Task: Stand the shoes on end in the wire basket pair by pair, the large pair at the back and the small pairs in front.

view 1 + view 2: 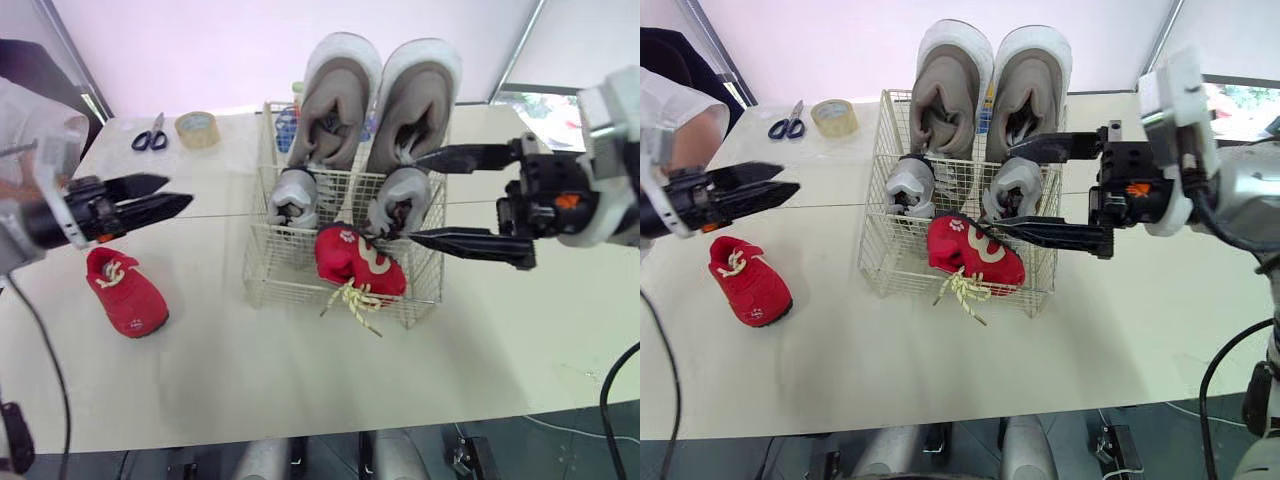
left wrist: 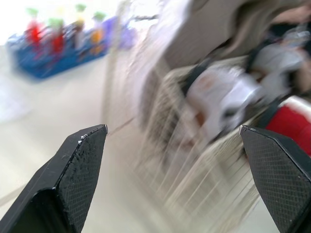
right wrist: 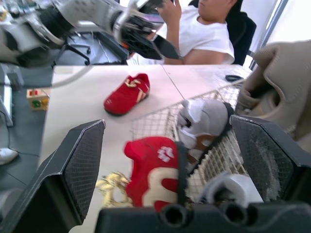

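Note:
A wire basket (image 1: 272, 282) stands mid-table. At its back a large beige pair (image 1: 340, 95) stands on end, with a small grey pair (image 1: 292, 195) in front of it. One red shoe (image 1: 355, 262) sits at the basket's front right, its yellow laces hanging over the wire. Its mate (image 1: 125, 292) lies flat on the table to the left. My right gripper (image 1: 413, 197) is open beside the basket's right side, its fingers bracketing the right-hand grey shoe (image 1: 398, 200) and holding nothing. My left gripper (image 1: 180, 190) hangs open above the loose red shoe, empty.
Scissors (image 1: 150, 137) and a tape roll (image 1: 197, 128) lie at the table's far left. A blue rack of small bottles (image 2: 53, 48) stands behind the basket. A person in a white shirt (image 3: 204, 34) sits past the table's left end.

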`<state>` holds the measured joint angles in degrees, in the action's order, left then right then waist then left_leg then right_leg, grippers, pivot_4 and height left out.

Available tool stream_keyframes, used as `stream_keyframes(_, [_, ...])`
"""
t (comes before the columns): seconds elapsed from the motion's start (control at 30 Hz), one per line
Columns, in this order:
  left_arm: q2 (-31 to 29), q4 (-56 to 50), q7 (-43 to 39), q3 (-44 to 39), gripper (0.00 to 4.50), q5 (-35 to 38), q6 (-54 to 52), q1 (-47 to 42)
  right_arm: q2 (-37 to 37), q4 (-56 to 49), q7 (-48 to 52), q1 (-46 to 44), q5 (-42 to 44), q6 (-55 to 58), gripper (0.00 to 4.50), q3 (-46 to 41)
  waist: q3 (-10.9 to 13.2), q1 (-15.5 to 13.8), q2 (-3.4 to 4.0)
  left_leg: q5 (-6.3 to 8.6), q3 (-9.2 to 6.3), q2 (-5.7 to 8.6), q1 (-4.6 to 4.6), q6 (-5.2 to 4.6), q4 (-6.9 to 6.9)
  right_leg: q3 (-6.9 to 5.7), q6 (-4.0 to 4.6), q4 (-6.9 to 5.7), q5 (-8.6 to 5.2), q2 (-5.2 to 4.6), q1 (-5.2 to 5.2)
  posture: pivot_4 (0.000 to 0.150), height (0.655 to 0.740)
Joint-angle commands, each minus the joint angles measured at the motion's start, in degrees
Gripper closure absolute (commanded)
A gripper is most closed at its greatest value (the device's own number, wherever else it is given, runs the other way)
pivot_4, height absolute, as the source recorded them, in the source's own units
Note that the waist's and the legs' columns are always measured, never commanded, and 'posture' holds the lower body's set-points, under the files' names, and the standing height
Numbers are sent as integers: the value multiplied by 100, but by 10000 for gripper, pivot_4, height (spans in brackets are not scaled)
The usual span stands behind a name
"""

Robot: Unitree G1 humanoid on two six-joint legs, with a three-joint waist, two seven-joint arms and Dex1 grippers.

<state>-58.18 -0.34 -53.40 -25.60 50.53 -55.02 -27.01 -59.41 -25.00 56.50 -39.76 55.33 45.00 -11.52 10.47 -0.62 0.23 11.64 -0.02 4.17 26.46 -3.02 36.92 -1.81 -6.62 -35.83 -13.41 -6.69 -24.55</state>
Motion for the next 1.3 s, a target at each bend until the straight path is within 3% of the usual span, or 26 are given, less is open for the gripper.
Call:
stream_keyframes(0.03, [-29, -214, -88, -241, 0, 149, 65, -16, 19, -2, 141, -105, -1133, -866, 406, 516, 0, -25, 0, 0, 0, 0, 1, 0, 0, -1, 0, 0, 0, 0, -1, 1500, 7400])
stream_keyframes(0.13, [88, -406, -283, -84, 0, 357, 20, -124, 77, -167, 179, 101, -1959, -1598, 406, 866, 0, -15, 0, 0, 1, 3, 4, 1, -1, -1, 0, 4, 0, -2, -2, 1500, 7400])
stream_keyframes(0.27, [162, -593, -606, 423, 0, 443, -23, -403, 89, -557, 271, 464, -2193, -1868, 406, 927, 0, -16, 0, -1, 1, 3, 3, 3, -8, -1, -2, 5, 1, 0, -4, 1500, 7400])
stream_keyframes(0.6, [667, 10, -1011, 1536, 0, -59, 193, -1542, 550, -880, 94, 687, -3544, -2927, 406, 1561, -1, 5, -2, -8, 1, 1, -5, 11, 0, -1, -2, -17, 1, 9, -2, 1500, 7400])
stream_keyframes(1.13, [840, -65, -1128, 1552, 0, -150, 77, -1579, 1384, -366, -2, 324, -4731, -3830, 406, 2221, -1, -6, -3, -13, -1, -1, -6, 15, 11, -2, -4, -27, 2, 18, 3, 1500, 7400])
stream_keyframes(1.3, [876, -177, -1049, 1478, 0, -87, 19, -1461, 1538, -273, 8, 254, -4827, -4168, 23192, 2198, -1, -3, -3, -14, -2, 0, -8, 15, 13, -3, -4, -28, 2, 20, 5, 1500, 7400])
